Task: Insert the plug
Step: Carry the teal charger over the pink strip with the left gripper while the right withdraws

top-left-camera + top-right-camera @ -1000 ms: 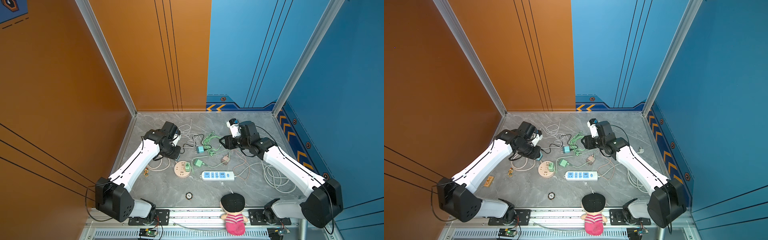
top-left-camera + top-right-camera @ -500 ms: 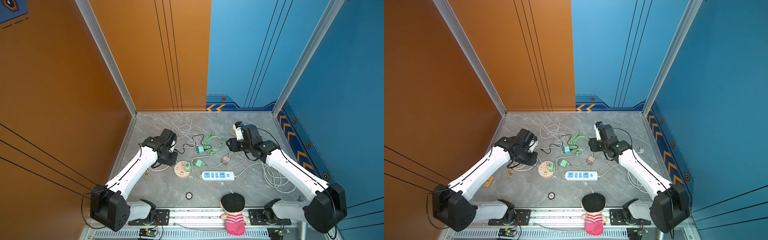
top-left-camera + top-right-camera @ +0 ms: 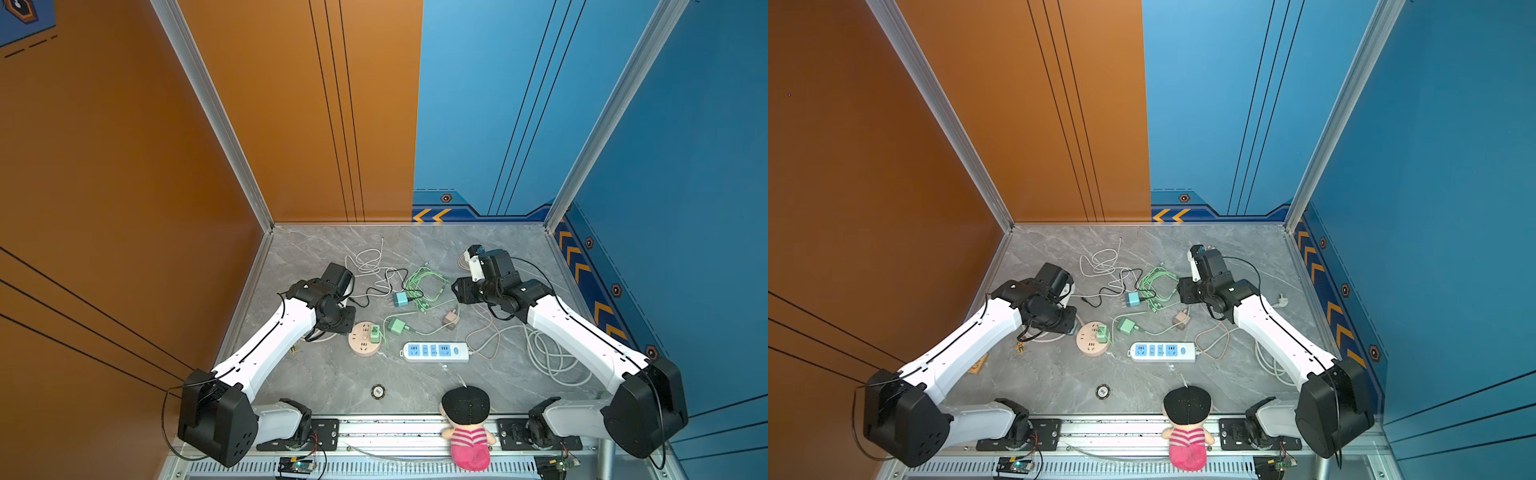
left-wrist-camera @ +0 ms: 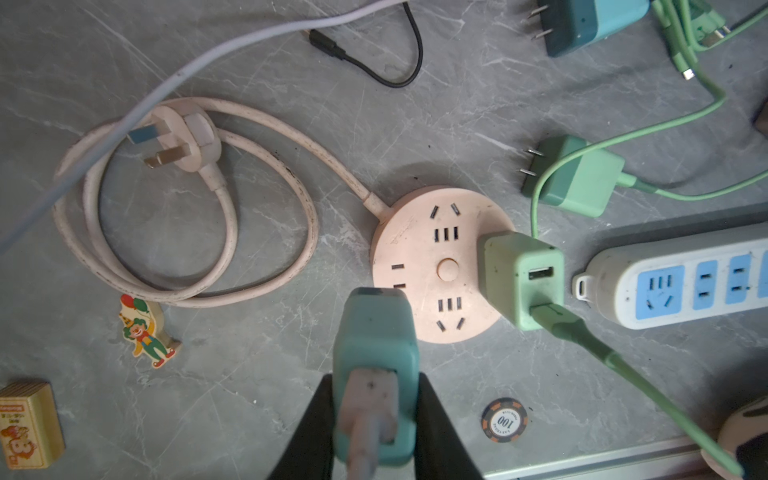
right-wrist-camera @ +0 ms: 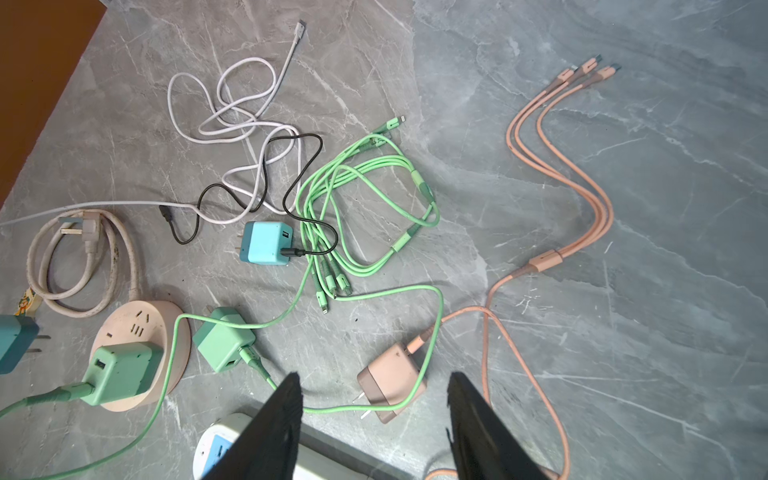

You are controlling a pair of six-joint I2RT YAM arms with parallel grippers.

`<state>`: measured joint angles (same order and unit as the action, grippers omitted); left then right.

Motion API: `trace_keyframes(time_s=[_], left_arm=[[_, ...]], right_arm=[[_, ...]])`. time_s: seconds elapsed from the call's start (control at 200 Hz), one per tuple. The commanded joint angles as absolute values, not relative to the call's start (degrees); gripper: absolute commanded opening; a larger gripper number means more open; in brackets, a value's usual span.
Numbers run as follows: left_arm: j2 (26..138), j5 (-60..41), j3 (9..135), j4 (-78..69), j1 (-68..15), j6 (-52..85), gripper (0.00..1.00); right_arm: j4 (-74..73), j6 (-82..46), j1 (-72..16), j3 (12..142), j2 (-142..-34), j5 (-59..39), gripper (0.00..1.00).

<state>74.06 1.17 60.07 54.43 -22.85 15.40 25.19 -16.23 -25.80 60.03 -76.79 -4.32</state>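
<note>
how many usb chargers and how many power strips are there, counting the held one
usb chargers: 5 (teal charger in the left gripper, light green charger plugged into the round strip, loose green charger, blue charger, pink charger)
power strips: 2 (round strip, white strip)
total: 7

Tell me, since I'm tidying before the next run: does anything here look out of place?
Four stray items sit among the plug gear: a plush doll on the front rail, a small yellow picture block on the table at the left, a poker chip and a clown figure on the table near the round socket. The green cables lie tangled with a black cable.
</note>
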Motion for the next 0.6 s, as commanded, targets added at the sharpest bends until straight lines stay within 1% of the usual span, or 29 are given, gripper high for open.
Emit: trace_keyframes(time_s=[0.0, 0.39, 0.46, 0.591], left_arm=[[74.89, 2.3, 59.41, 54.07, -23.96, 17.15, 0.0], [77.14, 1.35, 59.41, 53.87, -26.17, 16.53, 0.0], [77.5, 1.21, 59.41, 53.91, -26.54, 16.43, 0.0], [77.96, 3.01, 59.41, 53.83, -26.65, 17.63, 0.0]], right_arm=[[27.25, -14.83, -25.49, 59.59, -77.73, -1.38, 0.58], [27.6, -13.41, -24.88, 59.35, -77.37, 1.32, 0.59], [27.61, -12.15, -24.78, 59.24, -76.75, 1.61, 0.63], [27.25, -8.27, -25.57, 59.14, -75.7, 2.07, 0.64]])
